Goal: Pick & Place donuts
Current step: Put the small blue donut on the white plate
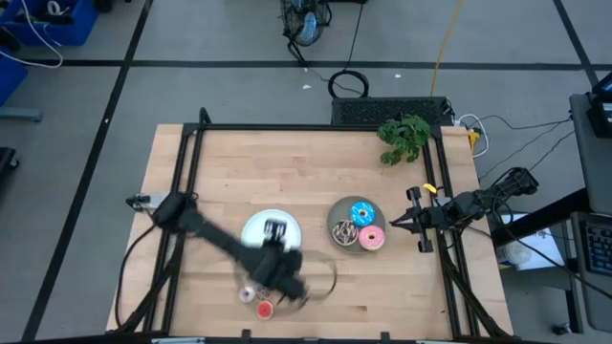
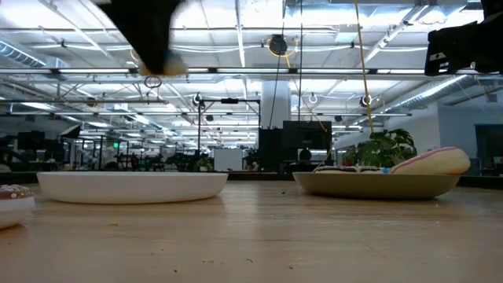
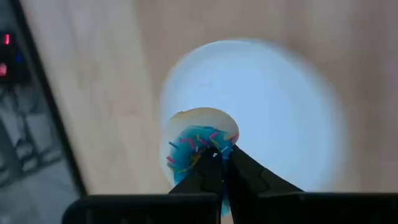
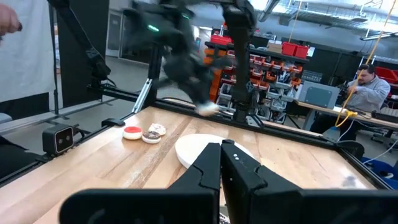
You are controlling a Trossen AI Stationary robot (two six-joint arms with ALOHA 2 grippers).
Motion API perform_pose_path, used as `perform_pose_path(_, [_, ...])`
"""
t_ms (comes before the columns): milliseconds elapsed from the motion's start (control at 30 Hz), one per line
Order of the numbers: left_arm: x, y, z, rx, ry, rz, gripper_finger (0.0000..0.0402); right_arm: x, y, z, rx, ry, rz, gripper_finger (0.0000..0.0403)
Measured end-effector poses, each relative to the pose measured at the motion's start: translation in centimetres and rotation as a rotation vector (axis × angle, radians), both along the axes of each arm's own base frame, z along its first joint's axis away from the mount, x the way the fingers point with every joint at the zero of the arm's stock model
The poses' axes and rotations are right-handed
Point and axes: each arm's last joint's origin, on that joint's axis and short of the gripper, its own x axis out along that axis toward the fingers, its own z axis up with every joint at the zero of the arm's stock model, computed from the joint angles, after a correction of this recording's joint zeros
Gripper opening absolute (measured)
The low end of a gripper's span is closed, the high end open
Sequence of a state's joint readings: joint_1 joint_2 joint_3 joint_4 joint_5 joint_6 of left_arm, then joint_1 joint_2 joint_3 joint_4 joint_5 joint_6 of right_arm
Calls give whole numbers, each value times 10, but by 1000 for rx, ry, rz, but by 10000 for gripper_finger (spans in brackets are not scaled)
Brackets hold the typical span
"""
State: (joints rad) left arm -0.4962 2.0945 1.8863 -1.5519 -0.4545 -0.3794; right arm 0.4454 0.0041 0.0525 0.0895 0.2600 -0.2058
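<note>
Above our wooden desk (image 1: 316,182), the left end effector (image 3: 222,155) clamps the blue donut (image 3: 198,144) by its rim, so it may slip before the white plate (image 3: 273,106).

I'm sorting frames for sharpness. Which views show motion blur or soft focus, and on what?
High view: the left arm and its pincer smear above the tiny donuts near the white plate. Low view: a dark blurred shape at upper left. Left wrist view: the plate and wood look soft, the blue sprinkled donut clearer. Right wrist view: the far arm streaks; the right pincer is sharp.
</note>
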Motion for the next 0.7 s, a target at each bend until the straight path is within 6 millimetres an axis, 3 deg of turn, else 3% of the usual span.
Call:
perform_pose_path(133, [19,57,-25,-2,63,109,15,0,0,0,-1,2,0,0])
perform_pose_path(233, [25,84,-40,-30,93,163,9,0,0,-1,-5,10,0,0])
perform_pose_path(333, [29,91,-53,-148,108,136,8,0,0,-1,-6,12,0,0])
perform_pose_path(500, [34,87,-65,-310,101,76,15,0,0,-1,-7,14,1,0])
perform_pose_path(700, [23,99,-87,-281,153,128,12,0,0,-2,3,17,1,0])
